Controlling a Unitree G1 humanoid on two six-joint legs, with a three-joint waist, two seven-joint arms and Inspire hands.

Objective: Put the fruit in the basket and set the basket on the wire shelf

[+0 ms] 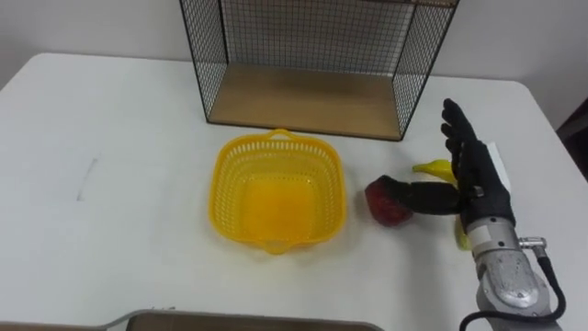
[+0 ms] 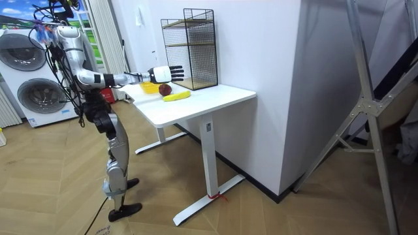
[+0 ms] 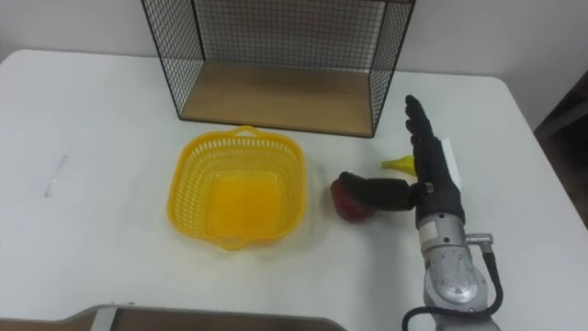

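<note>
The fingers [image 1: 457,124] of the right hand [image 1: 478,179] are straight and held close together, pointing toward twelve o'clock. The thumb [image 1: 418,193] is spread wide to nine o'clock. Nothing is held. The thumb's tip lies over the top of a red fruit [image 1: 384,210] that sits on the table [image 1: 110,138]. Whether the thumb presses on the fruit cannot be told.

A banana [image 1: 434,168] lies under the hand. One yellow end shows in the gap between thumb and fingers, and another bit of it shows by the wrist at six o'clock.

At nine o'clock of the red fruit, near it but apart, stands the yellow basket [image 1: 228,193], upright and with no fruit in it. At twelve o'clock of the basket, just beyond its rim, is the wire shelf [image 1: 303,92] with its wooden floor, at the table's far edge.

In the room view the robot stands upright at the table's end on the room view's left, with its right arm stretched out level over the tabletop.
</note>
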